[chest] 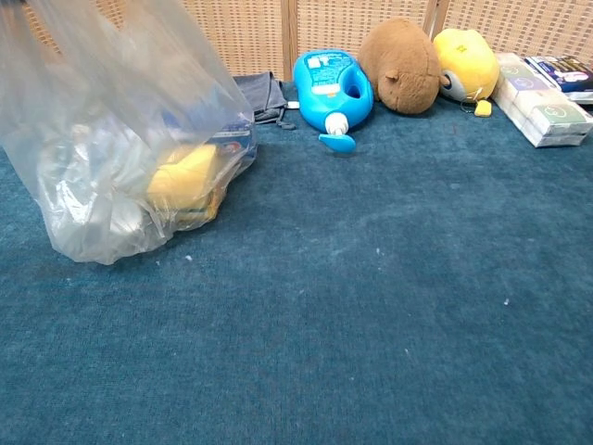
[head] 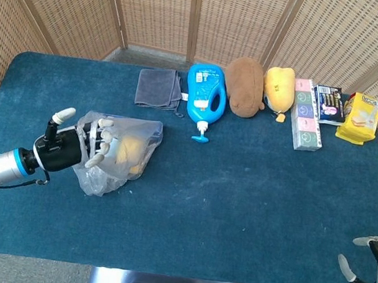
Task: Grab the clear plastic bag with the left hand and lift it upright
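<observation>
The clear plastic bag [head: 123, 152] stands on the blue table's left side, with a yellow item inside it. In the chest view the clear plastic bag [chest: 120, 158] fills the upper left and its top runs out of frame. My left hand [head: 73, 148] grips the bag's upper film from the left, its fingers curled over the plastic and the thumb sticking up. The left hand itself is out of the chest view. My right hand [head: 373, 267] hangs low past the table's near right corner, holding nothing, with its fingers apart.
Along the far edge lie a grey cloth [head: 159, 88], a blue detergent bottle [head: 205, 96], a brown plush [head: 245, 86], a yellow plush [head: 279, 88], a tissue pack [head: 305, 123], a dark packet [head: 331, 104] and a yellow snack bag [head: 360, 118]. The table [head: 250, 205] is blue.
</observation>
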